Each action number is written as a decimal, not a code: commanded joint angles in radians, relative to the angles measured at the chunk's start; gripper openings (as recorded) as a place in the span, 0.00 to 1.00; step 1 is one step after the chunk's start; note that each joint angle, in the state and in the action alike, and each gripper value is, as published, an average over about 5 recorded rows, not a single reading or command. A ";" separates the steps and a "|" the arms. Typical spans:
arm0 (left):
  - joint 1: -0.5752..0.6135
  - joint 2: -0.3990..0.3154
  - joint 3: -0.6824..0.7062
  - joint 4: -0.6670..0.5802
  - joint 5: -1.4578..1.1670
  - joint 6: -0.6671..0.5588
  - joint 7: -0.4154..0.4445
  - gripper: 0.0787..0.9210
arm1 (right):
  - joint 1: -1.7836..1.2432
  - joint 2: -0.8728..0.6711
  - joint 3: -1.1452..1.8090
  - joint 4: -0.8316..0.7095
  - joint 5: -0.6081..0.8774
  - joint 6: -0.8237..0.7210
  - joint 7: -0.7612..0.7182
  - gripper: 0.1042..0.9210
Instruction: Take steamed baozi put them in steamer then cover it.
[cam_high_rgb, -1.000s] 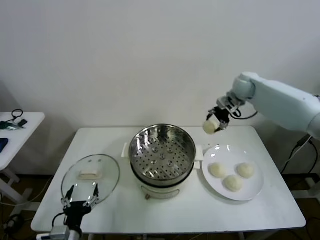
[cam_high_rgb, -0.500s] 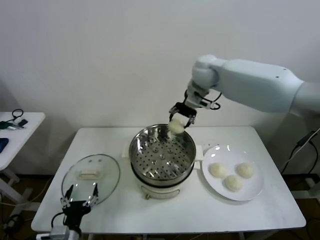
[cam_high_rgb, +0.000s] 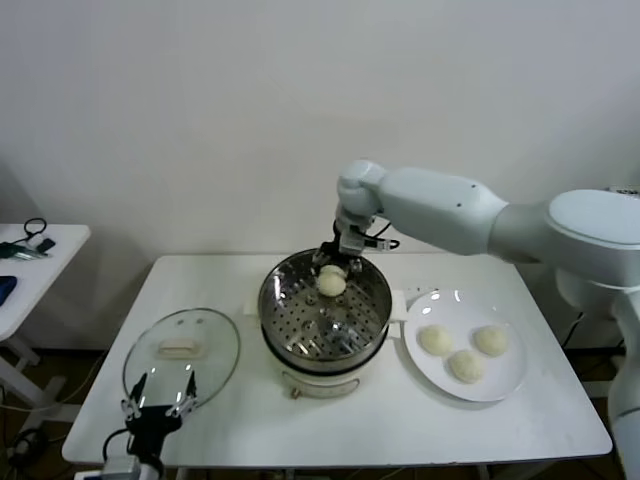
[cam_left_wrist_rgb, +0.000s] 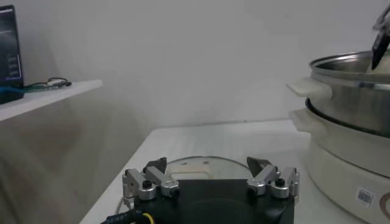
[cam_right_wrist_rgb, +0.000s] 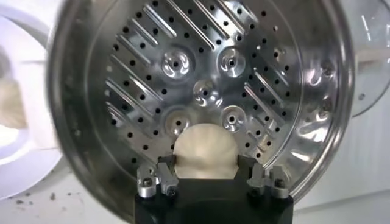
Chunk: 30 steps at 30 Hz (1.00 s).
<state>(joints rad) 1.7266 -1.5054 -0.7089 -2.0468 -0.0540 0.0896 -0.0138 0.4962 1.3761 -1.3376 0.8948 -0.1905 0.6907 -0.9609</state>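
My right gripper (cam_high_rgb: 333, 272) hangs just inside the far side of the steel steamer (cam_high_rgb: 266, 305), shut on one pale baozi (cam_high_rgb: 331, 284). In the right wrist view that baozi (cam_right_wrist_rgb: 204, 151) sits squeezed between the fingers (cam_right_wrist_rgb: 166, 173), above the perforated tray of the steamer (cam_right_wrist_rgb: 201, 79). Three more baozi (cam_high_rgb: 466, 364) lie on the white plate (cam_high_rgb: 510, 378) to the right of the steamer. The glass cover (cam_high_rgb: 181, 350) with its cream handle lies flat at the table's front left. My left gripper (cam_high_rgb: 158, 398) stands open just in front of the cover (cam_left_wrist_rgb: 228, 163), touching nothing.
The steamer stands on a white electric base (cam_high_rgb: 310, 380) with side handles, mid-table. A small side table (cam_high_rgb: 30, 250) with cables stands off to the left. A white wall runs behind the table. In the left wrist view the steamer (cam_left_wrist_rgb: 353, 91) rises at the right.
My right arm has swung left from above the plate to over the steamer, then lowered the held baozi down inside the pot's rim. The left gripper has stayed put.
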 joint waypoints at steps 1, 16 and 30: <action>-0.003 0.002 -0.001 0.005 -0.001 -0.002 -0.001 0.88 | -0.069 0.085 0.037 -0.168 -0.074 0.052 0.017 0.70; 0.001 -0.001 0.006 0.001 0.011 -0.001 -0.002 0.88 | 0.323 -0.078 -0.193 0.034 0.605 -0.049 -0.133 0.88; 0.005 -0.004 0.005 -0.012 0.012 -0.001 -0.001 0.88 | 0.426 -0.602 -0.535 0.400 0.810 -0.795 -0.061 0.88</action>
<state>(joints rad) 1.7310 -1.5093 -0.7038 -2.0575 -0.0426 0.0889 -0.0150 0.8500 1.0613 -1.6856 1.0788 0.4586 0.2908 -1.0737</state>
